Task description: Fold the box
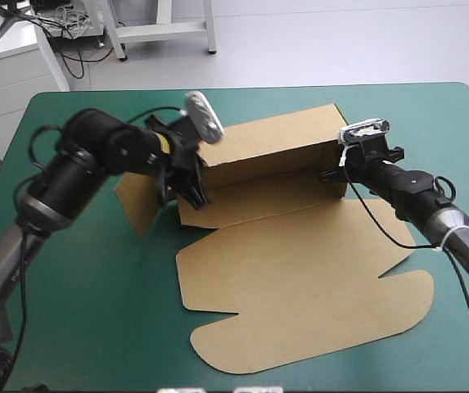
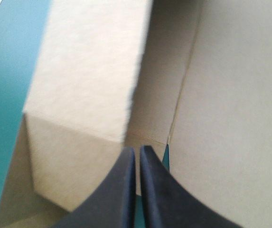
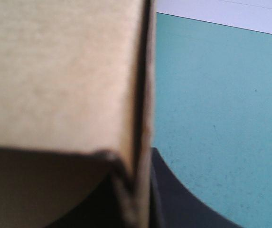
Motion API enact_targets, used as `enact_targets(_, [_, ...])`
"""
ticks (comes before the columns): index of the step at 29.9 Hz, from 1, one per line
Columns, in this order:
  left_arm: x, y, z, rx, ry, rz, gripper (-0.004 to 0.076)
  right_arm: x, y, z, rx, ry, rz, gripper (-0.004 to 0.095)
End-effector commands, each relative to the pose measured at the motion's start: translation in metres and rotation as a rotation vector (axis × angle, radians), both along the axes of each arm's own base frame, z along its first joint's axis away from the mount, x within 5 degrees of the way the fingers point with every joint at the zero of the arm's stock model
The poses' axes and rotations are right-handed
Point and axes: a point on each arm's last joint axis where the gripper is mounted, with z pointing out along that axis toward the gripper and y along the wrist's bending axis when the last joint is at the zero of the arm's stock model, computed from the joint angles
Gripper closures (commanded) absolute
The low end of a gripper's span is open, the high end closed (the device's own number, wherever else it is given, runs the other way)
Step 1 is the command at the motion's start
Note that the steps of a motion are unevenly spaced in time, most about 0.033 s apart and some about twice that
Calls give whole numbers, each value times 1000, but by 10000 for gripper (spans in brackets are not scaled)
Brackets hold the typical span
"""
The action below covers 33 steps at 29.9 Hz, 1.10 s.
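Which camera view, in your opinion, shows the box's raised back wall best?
The high view: the box is whole there, its back wall standing full length behind the flat lid. The left wrist view shows only close panels at the box's left end, indistinct; the right wrist view only the wall's end, edge-on, pinched in the right gripper.

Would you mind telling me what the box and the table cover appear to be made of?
The box looks like plain brown cardboard, matte and unprinted: it has crisp crease lines, one wall stands stiffly upright, and its cut edge shows some thickness, so it may be corrugated. The table cover seems to be a smooth teal-green mat, mostly matte with faint specks, perhaps rubber or vinyl. The look alone cannot settle which.
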Motion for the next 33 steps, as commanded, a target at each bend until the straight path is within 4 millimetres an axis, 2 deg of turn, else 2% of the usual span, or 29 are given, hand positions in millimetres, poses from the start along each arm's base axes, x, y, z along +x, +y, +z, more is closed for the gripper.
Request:
enact_targets(1, [20,54,30,-296,30,197,708,-2,0,25,35,-68,-6,923])
enact_targets(5, [44,116,28,-516,112,399,708,-2,-1,25,27,-71,-7,923])
enact_targets(8, [54,161,20,-626,142,545,708,-2,-1,25,26,-70,-2,923])
enact_targets(11, [55,201,1,-685,199,679,708,-2,0,25,30,-68,1,923])
enact_targets(15, [50,233,-41,-679,289,791,708,-2,0,25,70,-56,-17,923])
enact_targets(21, [45,258,-98,-796,358,940,711,-4,4,24,150,-19,-7,920])
enact_targets(24, [40,266,-116,-844,383,991,711,-2,0,26,170,-26,-58,913])
enact_targets(33, [38,269,-120,-856,381,990,711,1,5,41,198,14,-30,904])
